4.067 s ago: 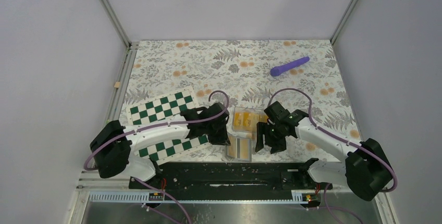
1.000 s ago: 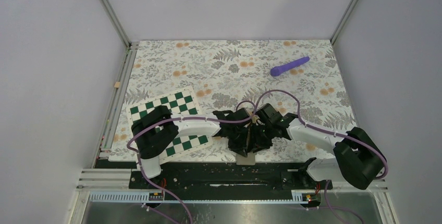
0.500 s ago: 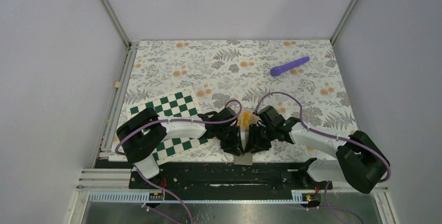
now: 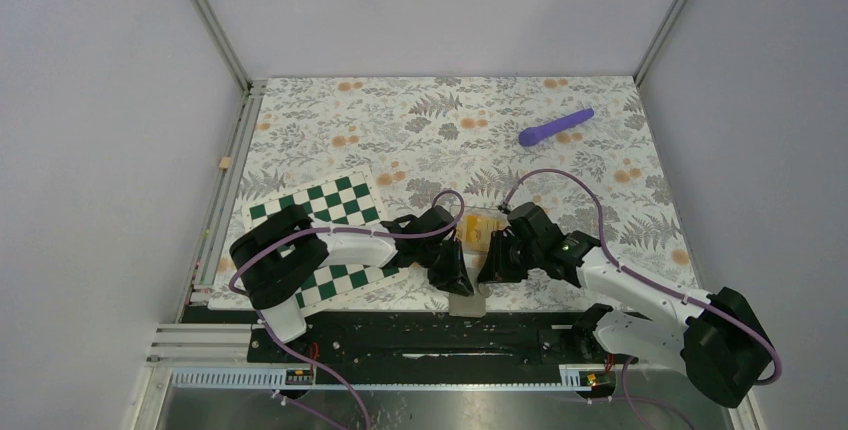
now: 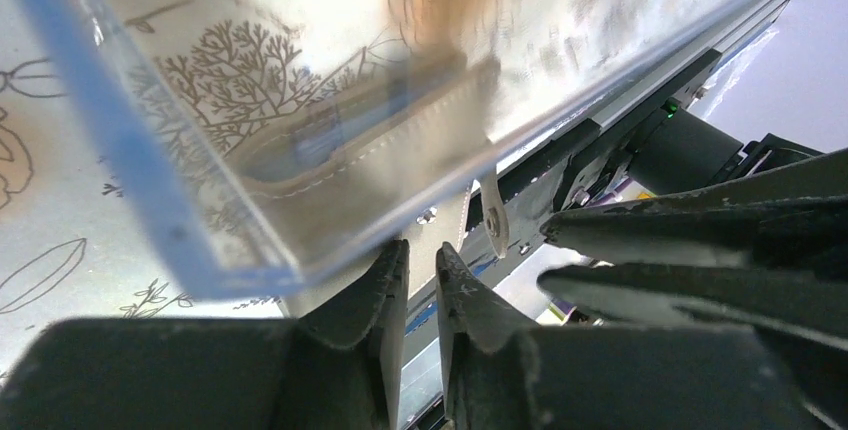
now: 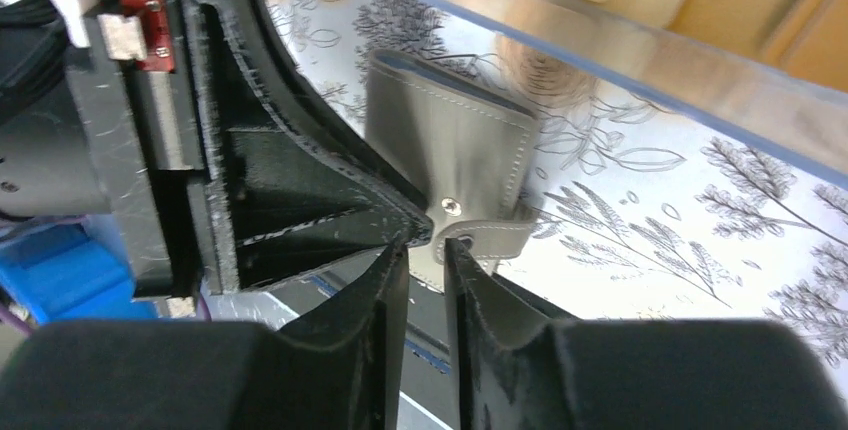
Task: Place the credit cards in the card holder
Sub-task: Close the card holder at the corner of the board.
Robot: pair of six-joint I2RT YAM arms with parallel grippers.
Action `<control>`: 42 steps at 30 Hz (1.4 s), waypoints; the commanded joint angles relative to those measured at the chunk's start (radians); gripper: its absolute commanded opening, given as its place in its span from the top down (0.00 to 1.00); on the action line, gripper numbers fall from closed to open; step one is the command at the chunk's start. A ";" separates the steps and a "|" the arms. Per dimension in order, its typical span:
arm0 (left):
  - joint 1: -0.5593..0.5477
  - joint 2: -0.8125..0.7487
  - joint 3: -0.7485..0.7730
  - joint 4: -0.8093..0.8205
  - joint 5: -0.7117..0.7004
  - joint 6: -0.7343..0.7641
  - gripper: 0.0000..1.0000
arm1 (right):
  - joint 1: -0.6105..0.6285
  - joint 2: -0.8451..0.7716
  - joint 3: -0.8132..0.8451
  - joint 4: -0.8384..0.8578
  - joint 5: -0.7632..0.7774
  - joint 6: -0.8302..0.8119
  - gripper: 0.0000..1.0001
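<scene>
The step in hand is judged to be the opening of the grey leather card holder (image 6: 445,140). It lies at the near edge of the floral-patterned table (image 4: 420,130), between the two arms and just on the near side of a clear plastic box (image 5: 130,160). The small flat orange-yellow credit cards (image 4: 478,230) are seen inside that box, and none is seen in the holder yet.

The left claw (image 5: 420,255) is held nearly closed, with only a slit between its jaws, at the holder's left edge. Whether the leather is pinched cannot be told. The right claw (image 6: 425,250) is likewise narrowed, with its tips at the holder's snap tab, and a grip cannot be confirmed there either.

For the next move, a firm pinch on the tab is called for while the body is steadied. The flap then has to be lifted so that a slot is exposed. Care is needed, since the two claws are almost touching.
</scene>
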 commanded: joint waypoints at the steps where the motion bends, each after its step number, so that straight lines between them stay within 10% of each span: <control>1: 0.007 -0.003 -0.003 0.043 -0.022 -0.003 0.81 | 0.001 -0.046 0.035 -0.100 0.128 -0.006 0.80; 4: 0.014 -0.006 -0.012 0.056 -0.013 -0.013 0.79 | -0.003 -0.053 0.023 -0.143 0.149 -0.016 1.00; 28: 0.031 -0.003 -0.040 0.186 0.059 -0.058 0.68 | 0.000 0.232 0.025 0.021 -0.062 -0.061 1.00; 42: 0.030 -0.002 0.083 -0.086 -0.008 0.089 0.99 | 0.000 0.210 0.048 0.004 -0.060 -0.056 1.00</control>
